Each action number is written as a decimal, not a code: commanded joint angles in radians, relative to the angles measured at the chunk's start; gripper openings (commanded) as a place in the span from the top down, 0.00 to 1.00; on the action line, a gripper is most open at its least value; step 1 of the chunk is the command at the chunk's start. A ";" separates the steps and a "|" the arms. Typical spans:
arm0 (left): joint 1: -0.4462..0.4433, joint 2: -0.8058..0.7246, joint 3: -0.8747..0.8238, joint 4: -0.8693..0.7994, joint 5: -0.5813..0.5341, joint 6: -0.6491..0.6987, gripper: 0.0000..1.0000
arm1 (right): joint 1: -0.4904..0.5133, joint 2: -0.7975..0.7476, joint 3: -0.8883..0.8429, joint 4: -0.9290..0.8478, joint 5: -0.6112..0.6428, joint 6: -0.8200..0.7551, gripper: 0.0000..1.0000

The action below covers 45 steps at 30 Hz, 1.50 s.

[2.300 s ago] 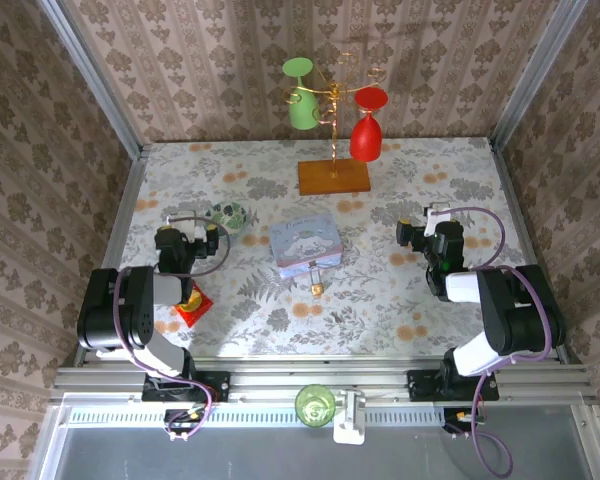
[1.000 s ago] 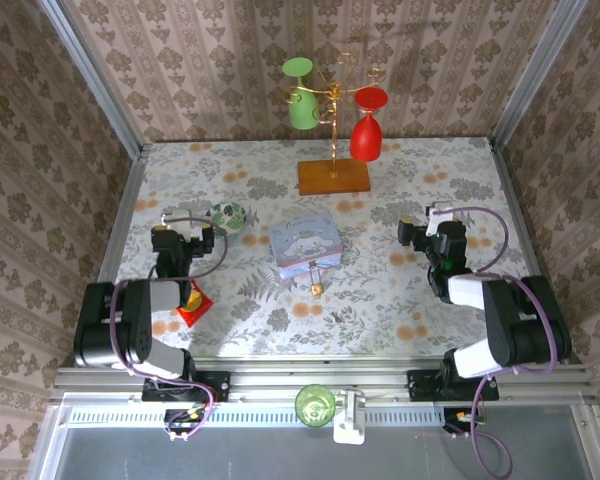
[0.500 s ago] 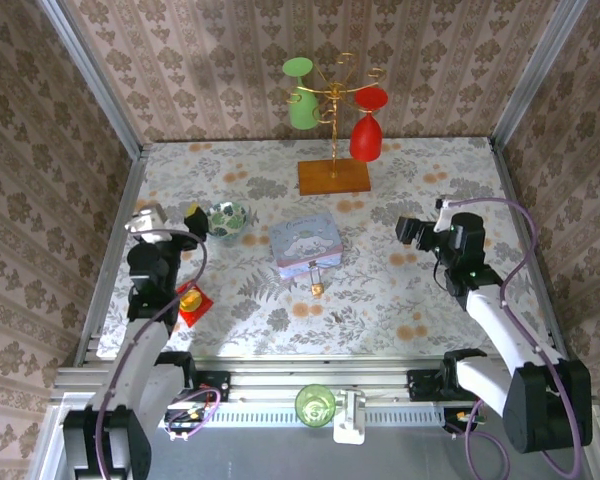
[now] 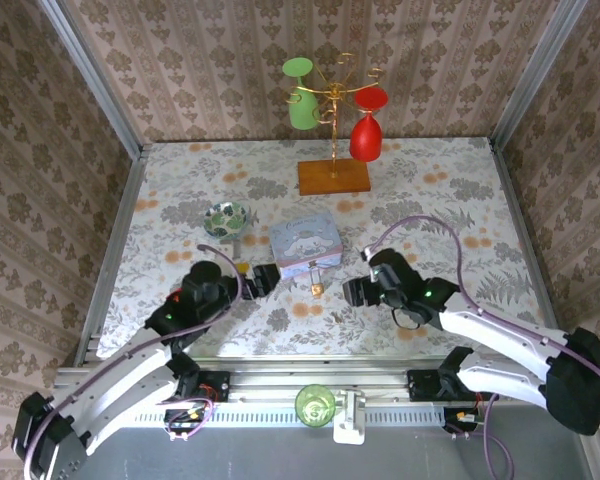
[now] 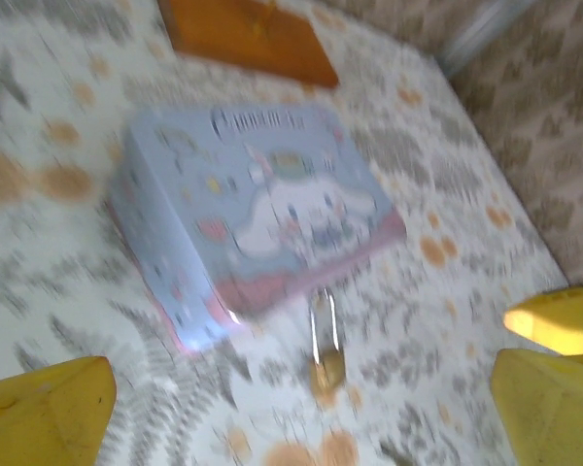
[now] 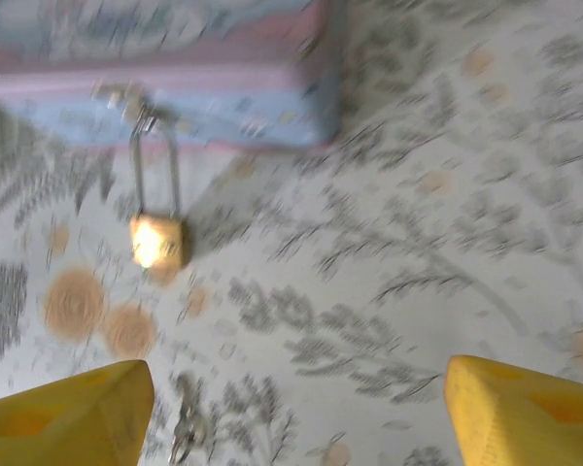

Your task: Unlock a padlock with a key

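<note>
Swept in over the last half second from well out on either side of the pale blue, cartoon-printed rectangular tin box [image 4: 305, 244], with the left gripper [image 4: 258, 279] now just left of its near edge and the right gripper [image 4: 354, 291] just right of it. Spread wide on the left, partly closed and still closing on the right, yellow fingers [image 6: 66, 413] still well apart, nothing pinched. Risks, as judged: closing on bare surface instead of so small a key; brushing the lock and swinging it on its shackle; bumping the light box and dragging the lock along; misplacing a grasp while both wrist views smear with motion. Lying flat on the flowered table top [image 4: 430, 200] just in front of the box, thin silvery shackle seemingly hooked through the box's clasp: the tiny brass-yellow padlock [image 6: 156, 241], between the two grippers, touching neither, somewhat nearer the right. Farther out from the box than the lock, possibly the key: a small silvery shape [image 6: 187, 435], too blurred to confirm.
</note>
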 commanded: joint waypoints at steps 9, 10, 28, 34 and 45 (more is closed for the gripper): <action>-0.360 0.158 -0.044 0.120 -0.257 -0.244 0.00 | 0.225 0.210 0.040 0.029 0.042 0.092 0.68; -0.373 0.173 -0.047 0.142 -0.263 -0.250 0.00 | 0.235 0.234 0.049 0.029 0.039 0.090 0.68; -0.422 0.205 -0.089 0.205 -0.291 -0.294 0.00 | 0.315 0.392 0.091 -0.013 0.172 0.143 0.74; -0.422 0.188 -0.088 0.186 -0.300 -0.295 0.00 | 0.328 0.398 0.075 0.005 0.155 0.165 0.85; -0.427 0.249 -0.083 0.213 -0.313 -0.350 0.00 | 0.314 0.337 0.014 0.105 0.110 0.173 1.00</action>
